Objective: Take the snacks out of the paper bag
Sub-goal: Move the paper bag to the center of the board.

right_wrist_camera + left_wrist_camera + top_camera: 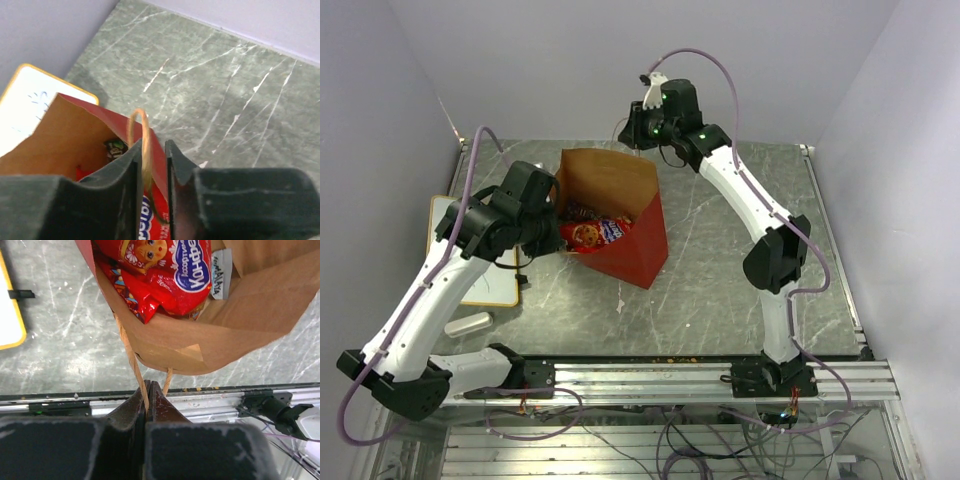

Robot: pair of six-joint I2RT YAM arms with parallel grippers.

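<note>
Grey-green marbled stone tops the table, with pale walls close around it, and nothing lying on its bare surface reads as a snack. The paper bag stands near the middle, red outside and kraft brown inside, its mouth gaping toward 10 o'clock in the overhead view. The red chip bag with its blue logo is fully inside, and a small dark packet shows deeper in beside it; any other packets are too hidden to count. A yellow-framed whiteboard lies at the bag's 9 o'clock, apart from it. The left fingers are pressed together on the near twisted handle, at the bag's 9 o'clock side. At the bag's 12 o'clock edge the right fingers stand narrow, one on each side of the far handle and the red rim. Whether they truly pinch it or only bracket it cannot be told. By this showing the task is at its very start. The bag is being held at both handles, probably to spread or steady the mouth, and no snack is out. Everything is left to do: the chip bag and each small packet must be lifted out onto the table.
</note>
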